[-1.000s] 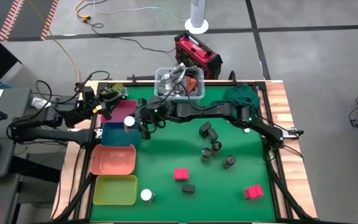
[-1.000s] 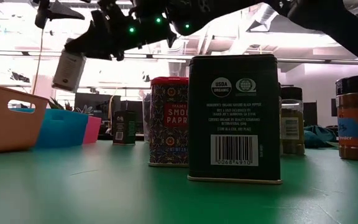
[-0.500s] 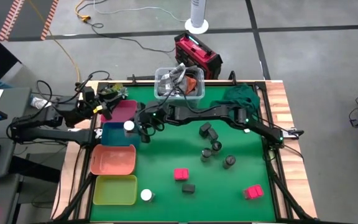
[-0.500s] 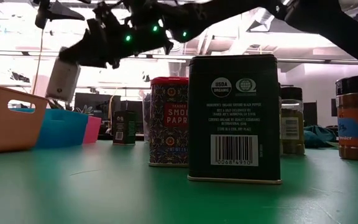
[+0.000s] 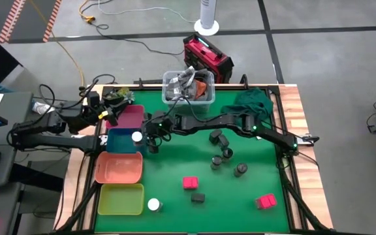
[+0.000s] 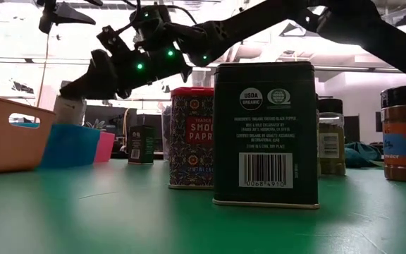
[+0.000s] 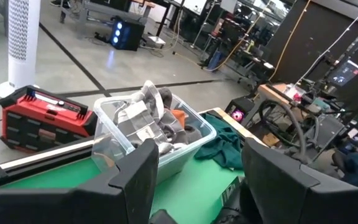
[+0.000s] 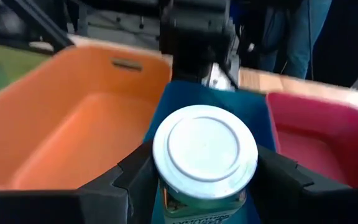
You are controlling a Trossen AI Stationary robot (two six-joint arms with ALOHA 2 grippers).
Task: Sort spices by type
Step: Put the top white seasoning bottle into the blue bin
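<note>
My right gripper (image 8: pixel 205 190) reaches from the table's right over the blue tray (image 5: pixel 119 140) and is shut on a white-topped round jar (image 5: pixel 136 136). In the low view the jar (image 6: pixel 69 111) dips behind the blue tray's rim (image 6: pixel 69 144). My left gripper (image 7: pixel 197 186) waits open at the table's far left, holding nothing. Loose on the green mat are dark grey jars (image 5: pixel 226 153), pink-red boxes (image 5: pixel 189 183), a black box (image 5: pixel 198 196) and a white-topped jar (image 5: pixel 153 204). My right gripper pinches the jar's round sides just below the white lid (image 8: pixel 205 152) between its two fingers (image 8: pixel 135 180). It comes from the table's right, slanting down, with the lid facing back toward the wrist. The jar is tilted; whether its bottom touches the tray I cannot tell.
A pink tray (image 5: pixel 132 116), an orange tray (image 5: pixel 118 167) and a yellow-green tray (image 5: pixel 120 199) line the left side beside the blue one. A clear bin (image 5: pixel 188 88) and a green cloth (image 5: pixel 253 101) sit at the far edge. The low view's foreground holds a tall black box (image 6: pixel 265 134).
My right gripper has gone down toward the blue tray with the white-topped jar, which has sunk from well above the tray to behind its rim. The hold has stayed the same.
</note>
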